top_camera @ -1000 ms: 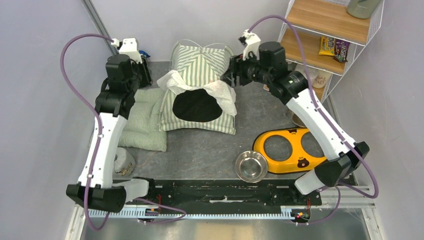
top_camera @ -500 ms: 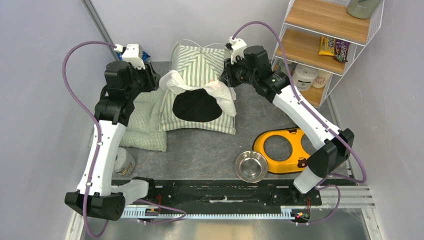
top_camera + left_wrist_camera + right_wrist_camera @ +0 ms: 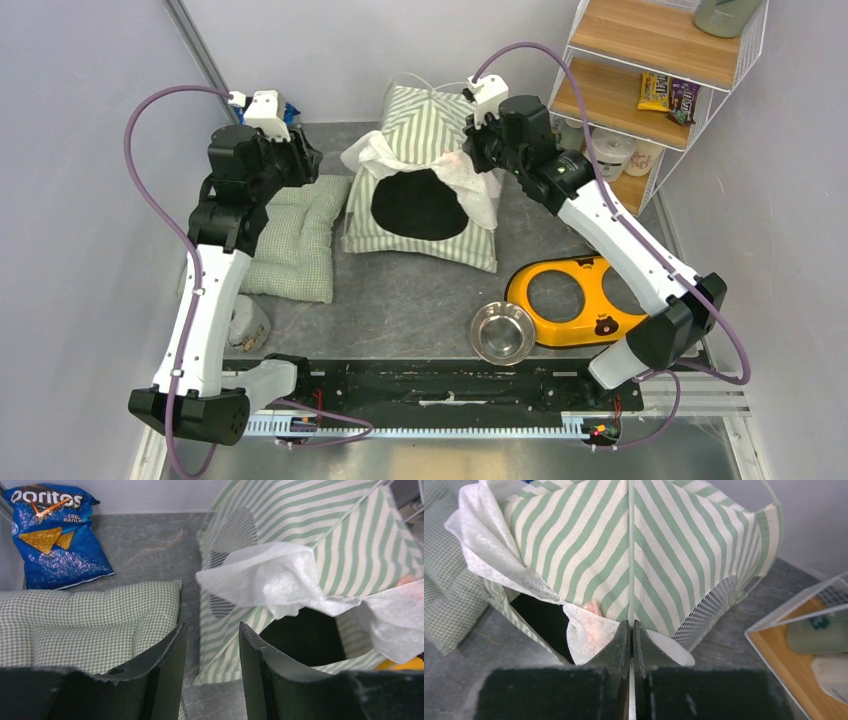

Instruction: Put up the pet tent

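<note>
Evidently, the right fingers (image 3: pixel 616 647) are clenched together on a thin pole (image 3: pixel 630 555) that runs down the ridge of the pet tent (image 3: pixel 684 545); the pole is seen passing straight in between them. Striped fabric is spread beyond them on both sides. A white lace flap (image 3: pixel 489 555) is draped to their left above the dark doorway. A mesh panel (image 3: pixel 709 610) is seen to their right, with a wire shelf (image 3: pixel 774 660) farther right. The tent is stood on the grey tabletop (image 3: pixel 420 290).

The left fingers (image 3: pixel 167 670) are held apart and released, with nothing grasped. Only the tabletop and the tent's lower corner are seen through the gap. The tent's doorway is found ahead and to their right, close by but not touched. A green checked cushion (image 3: pixel 90 615) is laid flat ahead and to their left. Well beyond it a blue Doritos bag (image 3: pixel 55 535) is seen lying at the foot of the wall.
</note>
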`<action>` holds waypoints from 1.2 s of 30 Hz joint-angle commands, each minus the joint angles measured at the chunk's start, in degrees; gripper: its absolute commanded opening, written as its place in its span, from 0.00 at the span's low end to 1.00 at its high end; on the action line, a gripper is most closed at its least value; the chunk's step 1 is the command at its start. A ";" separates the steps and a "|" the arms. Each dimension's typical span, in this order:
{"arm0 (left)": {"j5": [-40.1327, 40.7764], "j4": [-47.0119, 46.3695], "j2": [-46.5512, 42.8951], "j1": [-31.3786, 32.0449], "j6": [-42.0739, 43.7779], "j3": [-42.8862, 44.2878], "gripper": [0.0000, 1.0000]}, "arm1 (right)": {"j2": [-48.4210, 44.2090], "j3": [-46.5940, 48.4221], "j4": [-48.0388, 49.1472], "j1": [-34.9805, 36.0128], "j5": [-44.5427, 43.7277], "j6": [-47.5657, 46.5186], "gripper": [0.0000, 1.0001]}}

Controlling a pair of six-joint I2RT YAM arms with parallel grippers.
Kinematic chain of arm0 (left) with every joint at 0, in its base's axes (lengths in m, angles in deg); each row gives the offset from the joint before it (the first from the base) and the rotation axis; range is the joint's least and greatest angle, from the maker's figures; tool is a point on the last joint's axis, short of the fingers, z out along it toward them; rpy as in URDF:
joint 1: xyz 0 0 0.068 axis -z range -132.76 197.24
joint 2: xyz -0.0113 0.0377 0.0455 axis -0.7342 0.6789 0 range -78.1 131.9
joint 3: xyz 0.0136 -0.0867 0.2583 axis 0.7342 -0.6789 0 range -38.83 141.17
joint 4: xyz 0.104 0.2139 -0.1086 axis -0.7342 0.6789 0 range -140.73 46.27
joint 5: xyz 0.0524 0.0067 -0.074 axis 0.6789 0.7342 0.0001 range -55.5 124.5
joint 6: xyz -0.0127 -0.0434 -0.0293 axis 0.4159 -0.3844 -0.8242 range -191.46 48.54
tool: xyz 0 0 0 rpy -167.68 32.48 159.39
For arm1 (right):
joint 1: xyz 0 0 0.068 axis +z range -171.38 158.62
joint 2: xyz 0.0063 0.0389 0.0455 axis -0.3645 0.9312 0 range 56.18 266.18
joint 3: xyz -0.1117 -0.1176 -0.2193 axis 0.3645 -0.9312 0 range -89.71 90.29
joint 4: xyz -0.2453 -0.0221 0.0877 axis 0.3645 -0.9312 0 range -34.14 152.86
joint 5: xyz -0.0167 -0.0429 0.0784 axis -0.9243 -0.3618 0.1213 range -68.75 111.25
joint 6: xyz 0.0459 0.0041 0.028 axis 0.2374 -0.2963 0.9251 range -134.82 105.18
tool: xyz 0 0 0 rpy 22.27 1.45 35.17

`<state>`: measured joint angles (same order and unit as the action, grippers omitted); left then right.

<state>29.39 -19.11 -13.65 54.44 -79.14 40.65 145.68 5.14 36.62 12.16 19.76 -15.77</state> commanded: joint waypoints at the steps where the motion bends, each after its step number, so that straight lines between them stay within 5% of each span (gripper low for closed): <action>1: -1.54 -0.84 -0.71 -0.07 -1.81 -0.60 0.49 | -4.76 -0.31 1.32 -0.13 -6.99 -4.32 0.00; 14: -1.58 -0.85 -1.62 -0.08 -2.34 -1.61 0.50 | -3.72 -8.13 3.08 -3.65 0.15 -2.59 0.01; 22: -0.77 0.21 -2.64 -0.07 -2.25 -0.80 0.50 | -7.73 -5.64 1.40 -4.93 0.97 -1.14 0.67; 30: 4.79 6.00 -3.01 -0.07 -5.60 3.54 0.50 | -9.12 5.92 -3.52 -2.82 2.84 3.50 0.81; 36: 7.76 8.76 -6.70 -0.04 -7.06 4.68 0.50 | -7.32 3.58 4.38 6.14 4.29 7.04 0.86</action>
<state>33.98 -12.77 -16.84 54.44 -83.07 42.16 137.00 9.36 35.46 13.45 21.02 -12.86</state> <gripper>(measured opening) 0.499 0.843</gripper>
